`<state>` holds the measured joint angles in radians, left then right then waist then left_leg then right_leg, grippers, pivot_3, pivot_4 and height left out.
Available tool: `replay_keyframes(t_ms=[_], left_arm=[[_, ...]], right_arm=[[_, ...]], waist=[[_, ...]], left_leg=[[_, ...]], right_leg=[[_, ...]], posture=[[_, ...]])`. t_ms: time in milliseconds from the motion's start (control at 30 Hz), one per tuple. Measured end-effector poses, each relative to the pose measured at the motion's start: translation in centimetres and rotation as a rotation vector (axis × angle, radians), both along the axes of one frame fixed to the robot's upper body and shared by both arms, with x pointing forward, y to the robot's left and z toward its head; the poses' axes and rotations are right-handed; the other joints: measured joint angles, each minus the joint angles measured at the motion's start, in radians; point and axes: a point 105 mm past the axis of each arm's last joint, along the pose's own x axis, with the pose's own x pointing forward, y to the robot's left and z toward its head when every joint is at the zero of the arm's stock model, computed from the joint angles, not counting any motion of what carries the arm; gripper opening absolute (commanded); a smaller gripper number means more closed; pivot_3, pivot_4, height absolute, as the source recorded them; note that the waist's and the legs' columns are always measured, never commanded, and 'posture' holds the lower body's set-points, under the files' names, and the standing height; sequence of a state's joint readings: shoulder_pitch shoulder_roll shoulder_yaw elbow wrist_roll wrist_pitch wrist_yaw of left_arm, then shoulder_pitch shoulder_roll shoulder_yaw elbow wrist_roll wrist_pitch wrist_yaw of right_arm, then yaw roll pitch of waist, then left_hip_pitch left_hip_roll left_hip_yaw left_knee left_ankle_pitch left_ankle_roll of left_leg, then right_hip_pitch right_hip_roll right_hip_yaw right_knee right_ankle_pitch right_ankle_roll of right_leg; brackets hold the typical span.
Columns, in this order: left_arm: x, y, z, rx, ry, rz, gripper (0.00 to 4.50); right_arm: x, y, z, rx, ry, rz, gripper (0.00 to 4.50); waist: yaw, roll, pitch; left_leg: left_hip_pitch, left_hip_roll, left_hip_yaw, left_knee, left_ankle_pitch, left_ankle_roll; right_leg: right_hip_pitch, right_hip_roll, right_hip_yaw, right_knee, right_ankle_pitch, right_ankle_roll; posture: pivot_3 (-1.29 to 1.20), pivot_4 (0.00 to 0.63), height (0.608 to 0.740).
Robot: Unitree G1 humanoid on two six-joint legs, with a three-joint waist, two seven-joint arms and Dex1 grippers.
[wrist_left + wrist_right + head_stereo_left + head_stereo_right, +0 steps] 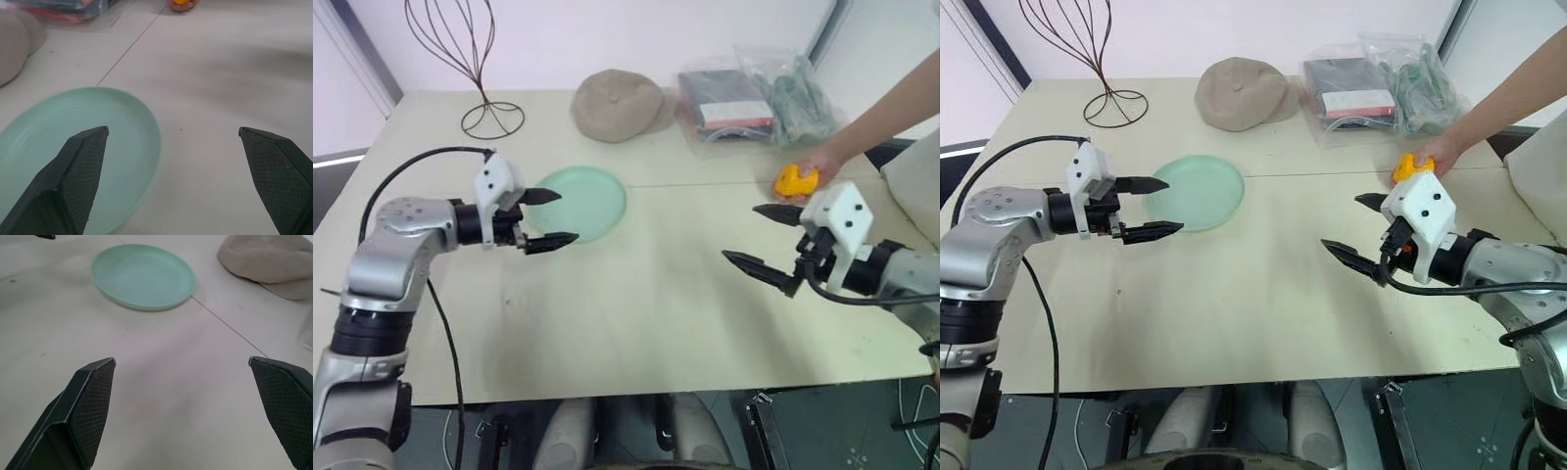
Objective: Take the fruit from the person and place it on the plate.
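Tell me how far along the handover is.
Nothing is finished: the plate is empty. In hand: the person's hand holds the fruit at the table's far right, just beyond the open right gripper. Left: grasp it, carry it across, set it down. The left gripper waits open by the plate.

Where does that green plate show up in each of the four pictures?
Left eye view: plate left of centre, behind the left claw.
Right eye view: plate left of centre.
Left wrist view: plate lower left.
Right wrist view: plate top centre.
Shared landmark: beige cap beyond the plate.
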<state>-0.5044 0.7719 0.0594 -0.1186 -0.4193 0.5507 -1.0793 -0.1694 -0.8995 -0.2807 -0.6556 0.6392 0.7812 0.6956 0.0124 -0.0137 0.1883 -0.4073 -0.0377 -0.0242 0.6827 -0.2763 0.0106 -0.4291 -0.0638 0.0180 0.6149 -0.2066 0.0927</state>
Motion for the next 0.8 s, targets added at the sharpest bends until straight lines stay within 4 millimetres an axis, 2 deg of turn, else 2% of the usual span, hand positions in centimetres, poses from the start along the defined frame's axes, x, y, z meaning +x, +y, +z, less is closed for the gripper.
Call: replay_keyframes(t_ms=[800], left_arm=[[-1.6, 1.1, 0.2, -0.022, -0.012, 0.108, 4.47]], right_arm=[[1.3, 0.6, -1.1, -0.011, 0.053, 0.068, 4.5]], waist=[[0.0, 0.0, 0.0]], left_leg=[[0.0, 0.0, 0.0, 0.0, 0.0, 0.0]], right_leg=[[0.0, -0.001, 0.0, -0.001, 0.0, -0.001]], posture=[[0.0, 0.15, 0.74]])
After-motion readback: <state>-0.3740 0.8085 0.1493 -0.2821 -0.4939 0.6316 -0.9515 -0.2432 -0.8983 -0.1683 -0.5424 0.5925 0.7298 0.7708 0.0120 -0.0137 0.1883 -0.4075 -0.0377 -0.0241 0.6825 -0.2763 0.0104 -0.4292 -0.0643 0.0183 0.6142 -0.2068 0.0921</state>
